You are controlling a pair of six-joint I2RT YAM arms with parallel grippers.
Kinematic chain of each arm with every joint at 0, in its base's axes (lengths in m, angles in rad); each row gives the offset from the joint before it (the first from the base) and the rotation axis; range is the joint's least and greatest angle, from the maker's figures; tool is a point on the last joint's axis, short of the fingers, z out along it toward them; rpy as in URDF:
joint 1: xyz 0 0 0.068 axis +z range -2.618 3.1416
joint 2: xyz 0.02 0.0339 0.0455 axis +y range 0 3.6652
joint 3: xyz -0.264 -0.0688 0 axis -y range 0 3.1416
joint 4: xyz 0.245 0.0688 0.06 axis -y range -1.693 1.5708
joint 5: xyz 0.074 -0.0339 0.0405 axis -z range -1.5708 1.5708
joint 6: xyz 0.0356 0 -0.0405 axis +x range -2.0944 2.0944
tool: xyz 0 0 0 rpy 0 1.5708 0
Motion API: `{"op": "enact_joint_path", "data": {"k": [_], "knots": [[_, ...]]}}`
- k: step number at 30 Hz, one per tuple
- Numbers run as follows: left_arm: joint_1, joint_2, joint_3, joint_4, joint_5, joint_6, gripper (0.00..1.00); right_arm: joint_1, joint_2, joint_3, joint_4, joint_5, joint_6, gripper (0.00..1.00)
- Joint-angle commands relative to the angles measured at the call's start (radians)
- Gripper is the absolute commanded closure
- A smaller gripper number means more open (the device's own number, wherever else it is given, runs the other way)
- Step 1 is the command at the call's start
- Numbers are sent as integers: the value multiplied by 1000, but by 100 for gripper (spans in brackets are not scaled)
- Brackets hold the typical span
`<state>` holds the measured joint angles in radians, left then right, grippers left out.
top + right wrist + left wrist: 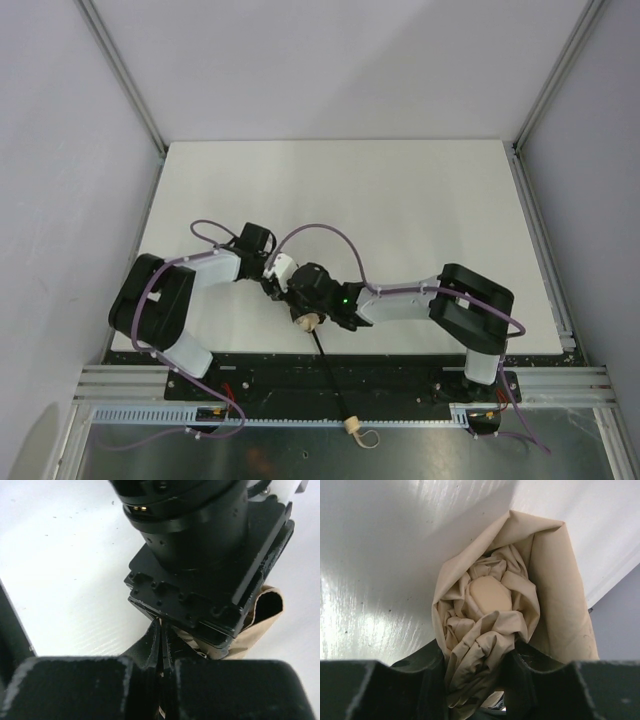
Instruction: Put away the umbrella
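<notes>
This looks like the gathering-in stage. The left jaws are clamped on the bunched tan canopy of the umbrella. They would do well to grip that fold firmly and lift it rather than drag it across the table. The right jaws are pressed together just beside the canopy; whether they pinch anything I cannot tell. The canopy sits between the left jaws, and the black shaft runs back from both jaws, past the table's near edge, to the knob handle.
</notes>
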<state>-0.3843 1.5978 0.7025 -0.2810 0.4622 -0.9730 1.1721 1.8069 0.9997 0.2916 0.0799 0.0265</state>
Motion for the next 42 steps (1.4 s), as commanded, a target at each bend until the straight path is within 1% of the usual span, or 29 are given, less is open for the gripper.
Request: {"op": "enact_joint_path", "data": {"k": [1,4,5,7,12,13,15,17,22,24,28,32,35,37,40,42], "knots": [[-7,97,-17,77,-92,39,100,148,123,87,-39,23,-103,100],[3,94,5,60,-100,53,100,199,185,110,-67,147,-82,100],[8,94,5,48,-108,53,100,203,195,111,-74,168,-68,100],[18,96,-2,41,-99,51,100,204,200,108,-85,165,-43,100],[43,130,-1,36,-84,89,100,187,196,87,-88,25,39,97],[49,133,-1,36,-84,94,100,182,194,77,-79,-4,68,94],[59,128,-3,35,-90,95,100,177,189,50,-58,-50,97,86],[73,121,-2,36,-96,86,100,177,190,21,-28,-104,126,81],[81,121,26,34,-83,75,100,156,246,3,-5,-200,192,75],[82,112,29,31,-96,70,100,136,257,4,-16,-206,217,74],[83,127,47,15,-93,65,100,156,245,5,-89,-117,165,69],[83,132,67,-11,-113,67,100,185,218,17,-220,76,87,63],[83,140,77,-18,-110,64,100,223,211,35,-292,188,10,62],[83,153,94,-32,-106,75,100,244,240,55,-356,298,-50,61],[84,171,120,-54,-101,90,100,255,286,75,-402,404,-117,65],[84,180,130,-63,-92,93,100,264,288,80,-406,450,-144,67]]}}
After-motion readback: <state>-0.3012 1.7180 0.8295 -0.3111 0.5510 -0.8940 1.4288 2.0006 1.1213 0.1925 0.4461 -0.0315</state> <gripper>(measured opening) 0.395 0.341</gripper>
